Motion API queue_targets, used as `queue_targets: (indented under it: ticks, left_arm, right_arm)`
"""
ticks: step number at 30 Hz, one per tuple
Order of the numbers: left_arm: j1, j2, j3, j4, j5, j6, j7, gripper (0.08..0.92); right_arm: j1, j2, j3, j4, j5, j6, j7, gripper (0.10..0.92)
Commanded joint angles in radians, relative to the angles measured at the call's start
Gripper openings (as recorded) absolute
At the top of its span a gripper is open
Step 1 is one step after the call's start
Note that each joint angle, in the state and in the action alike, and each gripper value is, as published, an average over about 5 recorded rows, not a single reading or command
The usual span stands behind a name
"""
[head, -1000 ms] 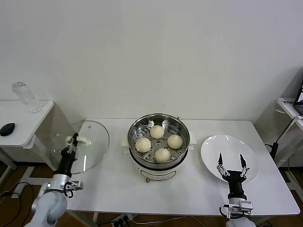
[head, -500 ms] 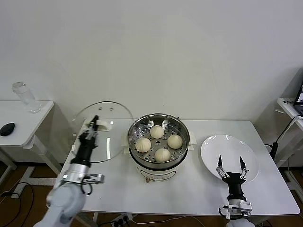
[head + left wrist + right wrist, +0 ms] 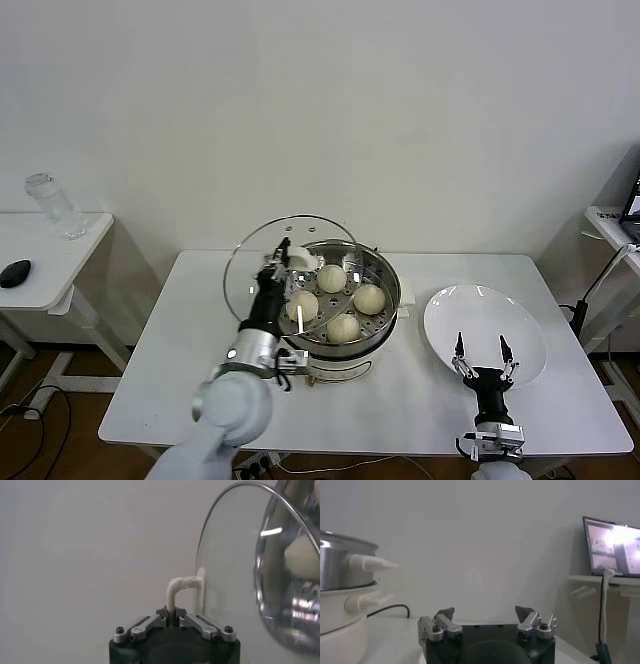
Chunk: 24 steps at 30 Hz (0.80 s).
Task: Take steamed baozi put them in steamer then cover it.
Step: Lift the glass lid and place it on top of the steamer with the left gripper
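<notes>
Several cream-white baozi [image 3: 343, 327] lie in the shiny steel steamer [image 3: 387, 275] on its white cooker base. My left gripper [image 3: 284, 258] is shut on the white handle [image 3: 176, 589] of the clear glass cover [image 3: 258, 262]. It holds the cover roughly level, handle up, over the steamer's left rim. The cover partly overlaps the steamer. In the left wrist view the cover's glass [image 3: 227, 575] appears beside the steamer wall [image 3: 295, 585]. My right gripper [image 3: 480, 349] is open and empty, low at the table's front right, beside the white plate [image 3: 500, 310].
The white table [image 3: 180, 350] holds the steamer at its middle and the plate at the right. A side table [image 3: 55, 250] at the far left carries a glass jar [image 3: 55, 205] and a black mouse [image 3: 14, 272]. A laptop [image 3: 612, 547] stands at the far right.
My left gripper has lifted the cover from the table's left side and carried it right, up to the steamer's left rim. The right gripper has barely moved.
</notes>
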Motion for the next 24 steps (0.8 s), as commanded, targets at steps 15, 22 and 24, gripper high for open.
queue_targets:
  ticks: [15,22,24]
  left_arm:
    - [-0.134,-0.175,0.212,0.162,0.155,0.21,0.131,0.189]
    - [-0.139,-0.2,0.216,0.222,0.182,0.2,0.117,0.189]
    - [-0.144,-0.202,0.218,0.236,0.189,0.195,0.112,0.189]
  right_arm:
    - [0.017,0.021,0.015,-0.029,-0.019,0.001,0.001,0.823]
    - [0.021,0.022,0.017,-0.035,-0.02,0.004,0.001,0.823]
    - [0.022,0.023,0.018,-0.036,-0.02,0.005,0.001,0.823]
